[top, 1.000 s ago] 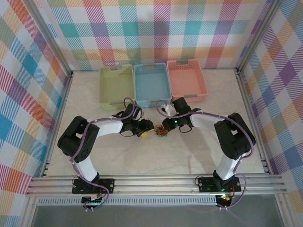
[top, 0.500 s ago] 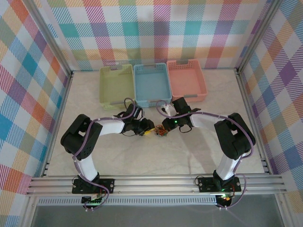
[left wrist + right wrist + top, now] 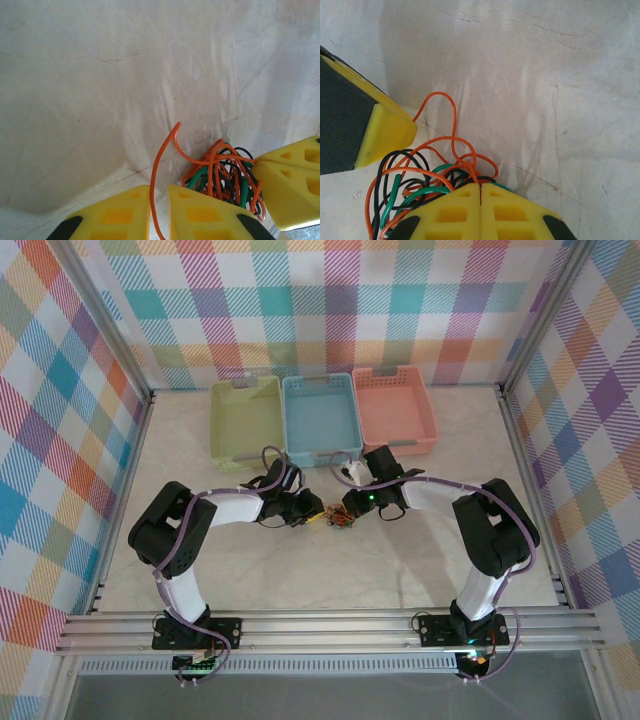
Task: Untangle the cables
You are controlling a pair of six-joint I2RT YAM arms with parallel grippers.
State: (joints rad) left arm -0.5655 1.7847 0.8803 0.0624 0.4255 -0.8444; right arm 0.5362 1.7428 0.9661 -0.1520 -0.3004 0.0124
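You have a pale table [image 3: 400, 560] fenced by checkered walls [image 3: 60, 390], and 2 arms bolted at its near edge. The left arm [image 3: 225, 508] and the right arm [image 3: 450, 502] both bend inward, so their tips nearly meet at the middle of the table.

At the far side, 3 baskets sit touching in a row: a yellow-green basket [image 3: 245, 420], a blue basket [image 3: 320, 418] and a pink basket [image 3: 393, 408].

Your right gripper [image 3: 480, 186] has its 2 yellow fingers pressed flat together. An orange strand runs into the seam at their tips, so it is clamped on the cables [image 3: 435, 170].

Your left gripper [image 3: 158, 189] has its fingers nearly together with a slim gap between them. 1 orange strand runs down through that gap, but you cannot tell whether it is pinched.

The cables lie in a small knot of orange, black and green on the table, between the 2 grippers and well short of the baskets. 1 orange loop arches out of the knot toward the left gripper.
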